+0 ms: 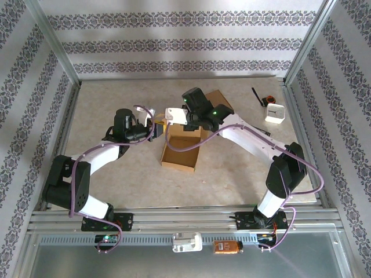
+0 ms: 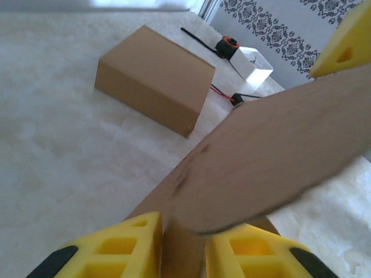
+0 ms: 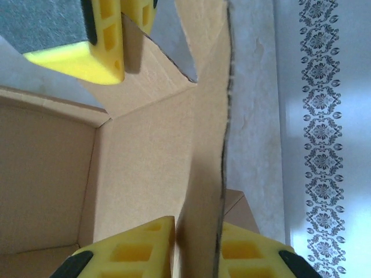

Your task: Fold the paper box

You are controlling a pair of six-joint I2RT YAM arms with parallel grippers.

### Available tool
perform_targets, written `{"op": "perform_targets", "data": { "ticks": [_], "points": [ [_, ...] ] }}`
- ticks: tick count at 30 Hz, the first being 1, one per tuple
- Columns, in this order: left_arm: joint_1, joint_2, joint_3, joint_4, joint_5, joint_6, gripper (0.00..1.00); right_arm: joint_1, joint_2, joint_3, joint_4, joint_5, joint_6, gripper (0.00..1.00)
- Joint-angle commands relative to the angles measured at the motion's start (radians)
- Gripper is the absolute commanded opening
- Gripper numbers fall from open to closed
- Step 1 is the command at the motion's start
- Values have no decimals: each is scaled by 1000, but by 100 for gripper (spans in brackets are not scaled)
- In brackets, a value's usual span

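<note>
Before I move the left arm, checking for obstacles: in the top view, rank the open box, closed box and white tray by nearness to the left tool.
1. Open box, centre, its flap between the left tool's fingers.
2. Closed box, behind it, toward the back.
3. White tray, far right.

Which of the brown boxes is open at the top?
The middle cardboard box: its top gapes open, and the left gripper and right gripper have its flaps between their fingers. The far cardboard box has its top closed.

White arms [image 1: 101, 156], purple cables [image 1: 185, 150] (yellow pincer pads [image 2: 119, 252]).
</note>
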Motion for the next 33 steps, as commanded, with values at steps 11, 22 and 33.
{"op": "perform_targets", "data": {
  "ticks": [11,22,33],
  "points": [
    [-43,97,-91,364,105,-471,16,79,-91,-164,191,86,30,19],
    [-128,27,-196,288,-37,-431,11,98,-141,-257,245,90,79,19],
    [-190,68,-316,494,-77,-527,19,137,-239,-442,366,117,147,23]
  ]
}}
